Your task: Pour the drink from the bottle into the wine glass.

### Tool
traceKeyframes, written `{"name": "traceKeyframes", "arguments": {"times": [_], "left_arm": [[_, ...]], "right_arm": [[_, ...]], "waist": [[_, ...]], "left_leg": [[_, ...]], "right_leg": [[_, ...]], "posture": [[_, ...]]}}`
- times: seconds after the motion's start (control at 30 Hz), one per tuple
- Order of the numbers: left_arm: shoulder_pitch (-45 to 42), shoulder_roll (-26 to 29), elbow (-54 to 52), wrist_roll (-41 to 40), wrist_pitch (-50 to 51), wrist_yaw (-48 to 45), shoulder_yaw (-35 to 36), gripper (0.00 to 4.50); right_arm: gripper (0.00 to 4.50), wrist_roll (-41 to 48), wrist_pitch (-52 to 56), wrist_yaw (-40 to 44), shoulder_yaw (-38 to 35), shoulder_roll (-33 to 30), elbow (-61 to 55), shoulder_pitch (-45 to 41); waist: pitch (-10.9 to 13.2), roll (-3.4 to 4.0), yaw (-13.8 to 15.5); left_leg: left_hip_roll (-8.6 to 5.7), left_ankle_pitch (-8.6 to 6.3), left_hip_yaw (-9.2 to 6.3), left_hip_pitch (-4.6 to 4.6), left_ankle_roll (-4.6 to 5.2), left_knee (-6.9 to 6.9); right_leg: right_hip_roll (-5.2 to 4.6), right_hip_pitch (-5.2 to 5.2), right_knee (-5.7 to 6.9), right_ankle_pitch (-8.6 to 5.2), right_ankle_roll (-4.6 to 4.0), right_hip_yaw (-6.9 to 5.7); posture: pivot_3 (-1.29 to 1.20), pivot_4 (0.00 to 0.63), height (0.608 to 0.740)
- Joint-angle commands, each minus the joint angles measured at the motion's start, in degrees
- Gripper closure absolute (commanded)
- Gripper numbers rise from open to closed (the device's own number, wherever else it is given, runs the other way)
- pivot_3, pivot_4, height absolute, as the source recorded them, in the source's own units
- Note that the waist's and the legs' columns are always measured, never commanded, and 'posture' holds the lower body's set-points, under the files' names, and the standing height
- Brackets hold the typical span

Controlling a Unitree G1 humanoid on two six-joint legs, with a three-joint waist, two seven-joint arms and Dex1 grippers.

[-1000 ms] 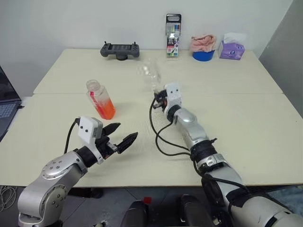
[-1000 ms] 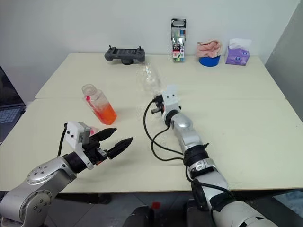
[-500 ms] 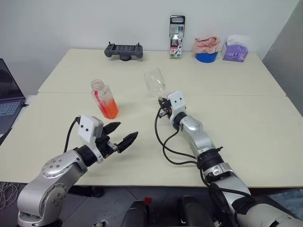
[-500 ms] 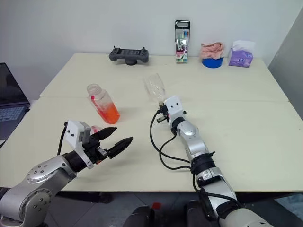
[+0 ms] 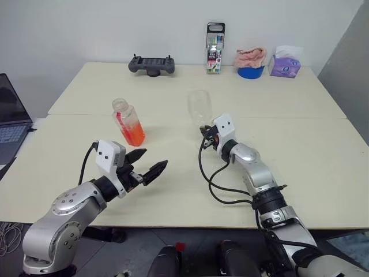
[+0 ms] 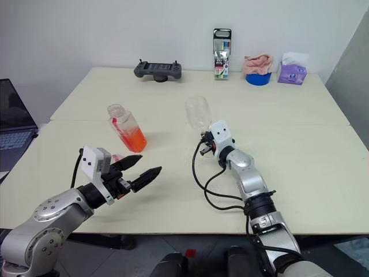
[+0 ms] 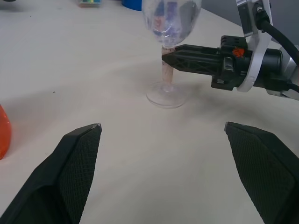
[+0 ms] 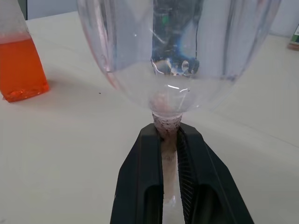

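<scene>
Right gripper (image 8: 169,140) clamped on wine glass (image 5: 199,107) stem, foot on worktop (image 5: 300,133); left gripper (image 5: 151,164) spread wide, empty; bottle (image 5: 127,121) uncapped.

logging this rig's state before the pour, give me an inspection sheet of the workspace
surface: pale table, seam across it, bare near the arms
job's things: bottle upright, uncapped, drink filling its lower part; wine glass upright, foot on the table, bowl holds no drink
clutter: game controller, box of pens, blue bowl with pink cloth, purple tissue pack, all along the far edge
grippers: left gripper open, apart from the bottle; right gripper shut on the glass stem
cables: black cable looping off the right forearm onto the table
surroundings: laptop off the table's left; white wall behind
</scene>
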Motion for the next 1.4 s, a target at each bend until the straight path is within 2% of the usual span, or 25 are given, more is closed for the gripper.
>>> {"name": "traceKeyframes", "arguments": {"times": [0.03, 0.53, 0.6, 0.63, 0.87, 0.97, 1.07, 1.23, 1.4], "left_arm": [[-0.8, 0.8, -0.3, -0.1, -0.9, -0.4, 0.6, 0.0], [-0.7, 0.7, 0.6, 0.2, -1.3, -0.5, 0.9, 0.0], [-0.6, 0.7, 0.6, 0.2, -1.3, -0.4, 1.0, 0.0], [-0.5, 0.7, 0.6, 0.2, -1.4, -0.4, 1.0, 0.0], [-0.1, 0.5, 1.5, 0.6, -1.8, -0.5, 1.1, 0.0], [-0.1, 0.3, 2.2, 0.8, -2.2, -0.3, 1.5, 0.0], [0.8, -0.4, 3.0, 1.4, -3.6, 0.8, 3.0, 0.0], [3.3, -3.7, 5.2, 7.5, -11.6, 5.2, 6.4, 0.0], [2.6, -6.2, 8.9, 12.9, -19.0, 8.7, 8.5, 0.0]], "right_arm": [[4.36, -0.5, 5.5, 1.6, 0.5, -2.5, 2.9, 2.9], [4.36, 0.7, 7.8, 4.7, 1.2, -3.6, 3.8, 1.7], [3.62, 0.5, 7.7, 4.8, 1.4, -3.6, 3.5, 1.9], [3.43, 0.5, 7.9, 5.0, 1.4, -3.7, 3.4, 1.9], [0.93, 0.4, 8.8, 5.9, 2.5, -4.7, 2.3, 2.3], [0.03, 0.6, 9.3, 7.2, 2.7, -5.7, 1.1, 2.3], [0.03, 2.0, 10.7, 11.3, 3.0, -8.6, -3.5, 3.2], [0.03, 6.3, 13.5, 21.8, 2.2, -18.2, -18.3, 6.7], [0.03, 20.5, 22.2, 38.8, -5.1, -34.7, -34.1, 7.0]], "waist": [[-0.1, 0.0, 0.0], [-0.2, -0.03, -0.1], [-0.2, -0.05, -0.1], [-0.3, -0.13, -0.1], [-0.1, -0.03, -0.6], [-0.1, -0.03, -0.6], [-0.1, -0.01, -0.5], [0.0, 0.0, 0.0], [0.2, -0.01, 0.1]], "left_leg": [[0.0, 0.0, 0.0, 0.0, 0.0, 0.0], [0.04, 0.0, 0.04, 0.06, 0.0, -0.02], [0.04, 0.0, 0.04, 0.05, 0.0, -0.03], [0.04, 0.0, 0.03, 0.05, 0.0, -0.04], [0.09, 0.0, 0.14, 0.11, -0.01, -0.39], [0.12, 0.02, 0.12, 0.17, -0.01, -0.6], [0.11, 0.02, 0.09, 0.14, -0.02, -0.63], [0.05, 0.0, 0.03, -0.11, -0.03, -0.78], [0.03, -0.04, 0.03, -0.27, -0.04, -0.79]], "right_leg": [[0.0, 0.0, 0.0, -0.03, 0.04, 0.0], [0.02, 0.0, 0.01, -0.1, 0.07, 0.0], [0.01, 0.0, 0.01, -0.1, 0.07, 0.0], [0.01, 0.0, 0.01, -0.1, 0.06, -0.01], [0.02, -0.1, -0.09, -0.11, 0.05, 0.07], [0.05, -0.1, -0.18, -0.11, 0.04, 0.05], [0.06, -0.1, -0.26, -0.11, 0.04, 0.04], [-0.08, -0.14, -0.67, -0.05, -0.01, -0.02], [-0.26, -0.22, -0.77, -0.06, 0.02, -0.04]], "posture": [[0.0, 0.15, 0.74], [0.0, 0.15, 0.74], [0.0, 0.15, 0.74], [0.0, 0.15, 0.74], [0.0, 0.15, 0.74], [0.0, 0.15, 0.74], [0.0, 0.15, 0.74], [0.0, 0.15, 0.74], [0.0, 0.15, 0.74]]}}
